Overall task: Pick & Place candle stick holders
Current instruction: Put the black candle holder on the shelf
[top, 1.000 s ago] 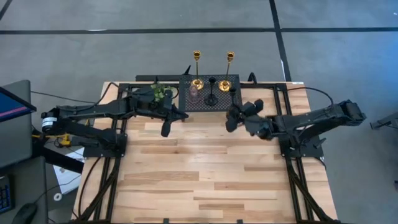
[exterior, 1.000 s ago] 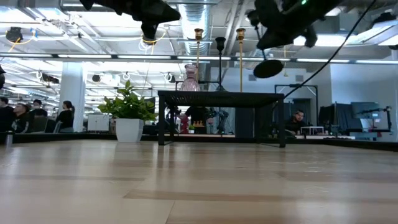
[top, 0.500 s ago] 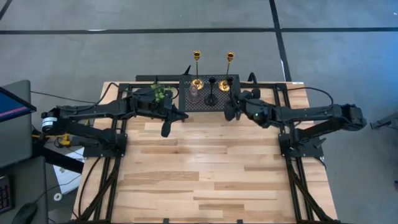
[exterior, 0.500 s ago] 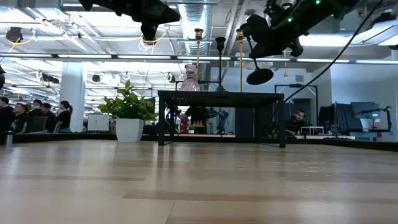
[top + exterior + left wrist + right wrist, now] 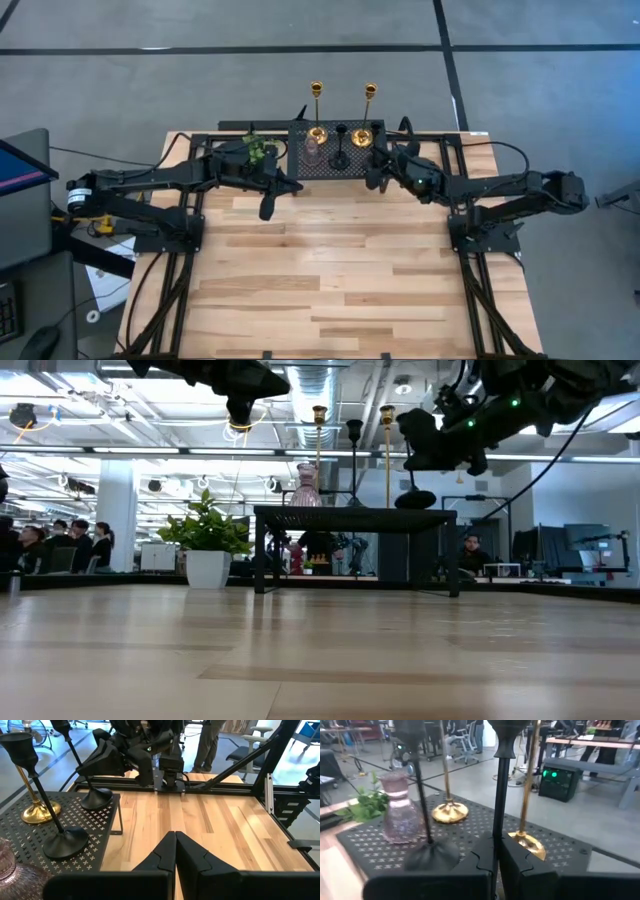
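Black candle holder (image 5: 500,795) — stem upright

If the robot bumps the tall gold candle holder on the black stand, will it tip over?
Probably. The gold candle holder is tall and thin-stemmed with a small round base, so it looks top-heavy and apt to tip. It seems stiff metal, so likely no bending. Its shiny stem may slip in a grip. The mesh stand gives it a flat footing, though.

Left pincer (image 5: 265,208) closed, arm stretched high across the counter's far side, right pincer (image 5: 373,181) clamped shut, arm reaching inward
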